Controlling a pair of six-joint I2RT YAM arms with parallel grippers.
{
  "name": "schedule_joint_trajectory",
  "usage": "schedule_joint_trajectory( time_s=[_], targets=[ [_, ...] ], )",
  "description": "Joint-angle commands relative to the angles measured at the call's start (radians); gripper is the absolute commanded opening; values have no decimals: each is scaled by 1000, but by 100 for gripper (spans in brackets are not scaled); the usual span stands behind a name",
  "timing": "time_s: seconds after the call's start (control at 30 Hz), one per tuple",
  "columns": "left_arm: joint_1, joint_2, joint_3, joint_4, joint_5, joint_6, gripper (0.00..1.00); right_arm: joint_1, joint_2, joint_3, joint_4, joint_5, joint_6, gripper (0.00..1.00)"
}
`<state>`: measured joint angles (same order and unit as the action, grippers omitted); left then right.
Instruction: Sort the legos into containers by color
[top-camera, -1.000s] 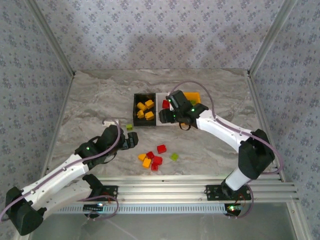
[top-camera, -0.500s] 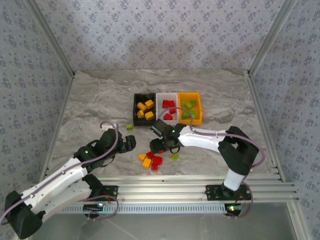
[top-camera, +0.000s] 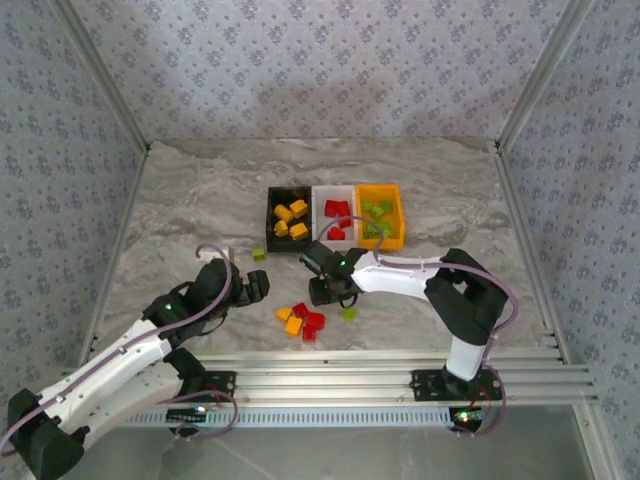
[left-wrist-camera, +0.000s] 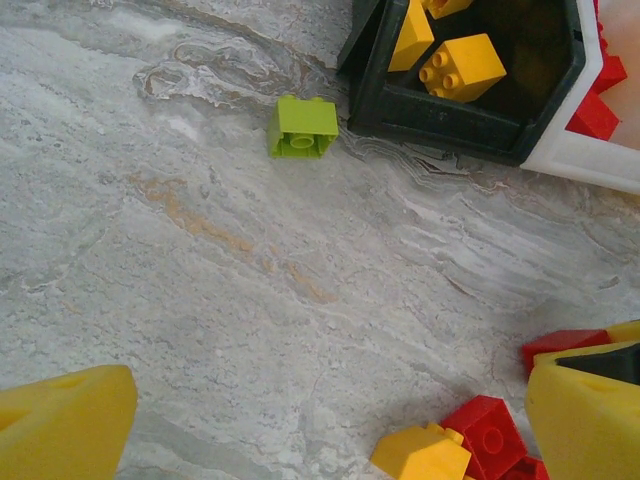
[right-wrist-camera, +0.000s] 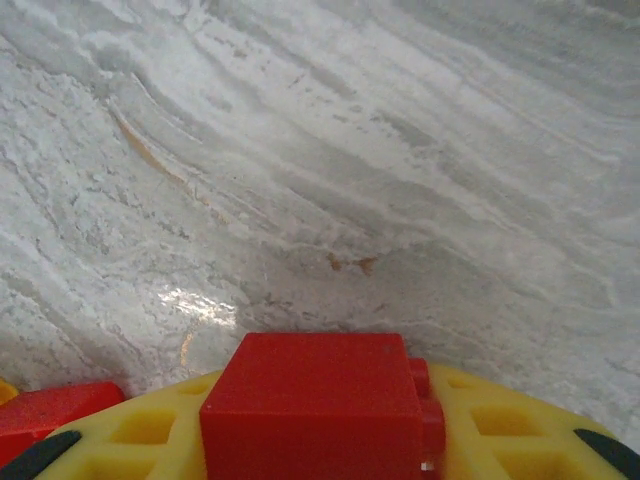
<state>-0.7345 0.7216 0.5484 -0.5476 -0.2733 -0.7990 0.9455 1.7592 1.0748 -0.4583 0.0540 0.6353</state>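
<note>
Three joined bins are set in a row on the marbled worktop (top-camera: 200, 200). The black bin (top-camera: 270, 222) is loaded with yellow-orange bricks, the white bin (top-camera: 335, 189) with red ones, and the orange bin (top-camera: 400, 215) with light green ones.

The right claw (top-camera: 322, 291) is lowered to the worktop just in front of the bins. It is closed on a red brick (right-wrist-camera: 315, 395), which is seen pinched between its yellow pads (right-wrist-camera: 500, 430).

The left claw (top-camera: 255, 285) is held fully spread above the worktop, and nothing is gripped between its fingers (left-wrist-camera: 60, 420).

A small heap of red and yellow-orange bricks (top-camera: 302, 320) is left loose near the front edge, between the two claws. One light green brick (top-camera: 348, 313) lies just to the right of the heap. A second green brick (left-wrist-camera: 303, 127) lies on its side just beside the near left corner of the black bin.
</note>
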Motion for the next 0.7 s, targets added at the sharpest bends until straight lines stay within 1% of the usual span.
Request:
schedule_joint_trajectory(
  time_s=[0.0,0.07,0.17,0.33,0.5,0.53,0.6,0.67],
  targets=[
    [7,-12,-8,1,4,-4,100,-39,-105,23,-42,48,-40,35],
    [7,-7,-7,2,2,-2,99,-81,-142,56,-50,64,-62,35],
    [7,1,-7,11,-1,3,100,-156,-140,145,-59,82,-88,35],
    [9,2,-8,5,-15,-21,99,-262,-12,300,-71,92,-106,36],
    [11,2,-20,29,19,-1,99,-313,138,454,-85,100,-114,37],
    [12,4,-26,40,35,4,100,-317,169,494,-95,101,-118,39],
    [16,10,-30,44,57,2,99,-324,216,554,-121,108,-123,45],
    [20,25,-28,47,75,5,99,-330,241,597,-128,107,-123,61]
  ],
)
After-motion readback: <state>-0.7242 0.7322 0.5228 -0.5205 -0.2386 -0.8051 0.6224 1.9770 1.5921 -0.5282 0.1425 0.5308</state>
